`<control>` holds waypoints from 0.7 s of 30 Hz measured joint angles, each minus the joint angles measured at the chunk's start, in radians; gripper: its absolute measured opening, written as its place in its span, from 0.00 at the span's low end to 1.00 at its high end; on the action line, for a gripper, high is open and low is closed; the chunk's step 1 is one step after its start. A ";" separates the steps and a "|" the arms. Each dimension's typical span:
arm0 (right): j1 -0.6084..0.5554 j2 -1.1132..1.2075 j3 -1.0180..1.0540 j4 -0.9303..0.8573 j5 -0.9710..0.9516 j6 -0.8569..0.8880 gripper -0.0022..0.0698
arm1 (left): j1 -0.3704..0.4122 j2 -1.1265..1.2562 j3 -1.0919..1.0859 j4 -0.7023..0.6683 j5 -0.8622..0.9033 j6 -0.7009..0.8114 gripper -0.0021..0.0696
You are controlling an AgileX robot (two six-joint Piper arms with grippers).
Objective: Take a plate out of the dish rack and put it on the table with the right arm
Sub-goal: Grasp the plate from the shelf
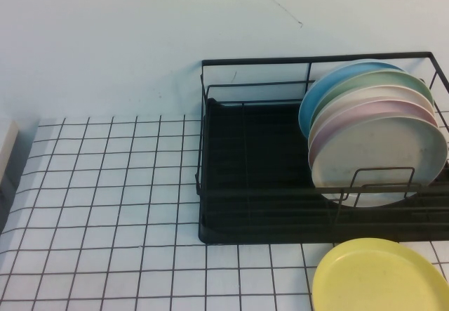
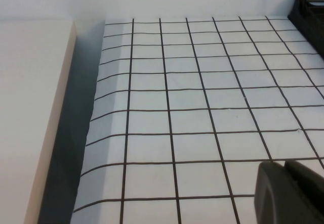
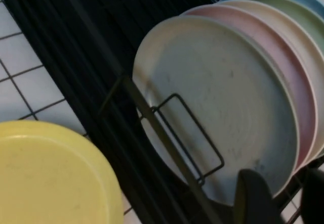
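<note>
The pale grey speckled plate (image 1: 382, 156) stands on edge at the front of a row of plates in the black wire dish rack (image 1: 252, 149), at the table's (image 1: 105, 184) back right. In the right wrist view the plate (image 3: 217, 97) leans behind a wire loop of the rack (image 3: 76, 42). My right gripper (image 3: 286, 198) is open, with its two dark fingers still short of the plate's outer rim, not closed on it. My left gripper (image 2: 284, 171) is shut and empty, low over the gridded table (image 2: 192, 107) far to the left. Neither gripper shows in the high view.
A pale pink plate (image 1: 365, 111), then cream, green and blue plates stand behind the grey one. A yellow plate (image 1: 379, 276) lies flat on the table in front of the rack. A beige block (image 2: 30, 107) borders the table's left edge.
</note>
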 joint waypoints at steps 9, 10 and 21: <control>0.002 0.305 -0.155 0.058 -0.019 -0.280 0.54 | 0.000 0.000 0.000 0.000 0.000 0.004 0.02; 0.002 0.326 -0.165 0.058 -0.022 -0.296 0.53 | 0.000 0.000 0.000 0.000 0.000 0.004 0.02; 0.004 0.510 -0.267 0.069 -0.082 -0.351 0.51 | 0.000 0.000 0.000 0.000 0.000 0.004 0.02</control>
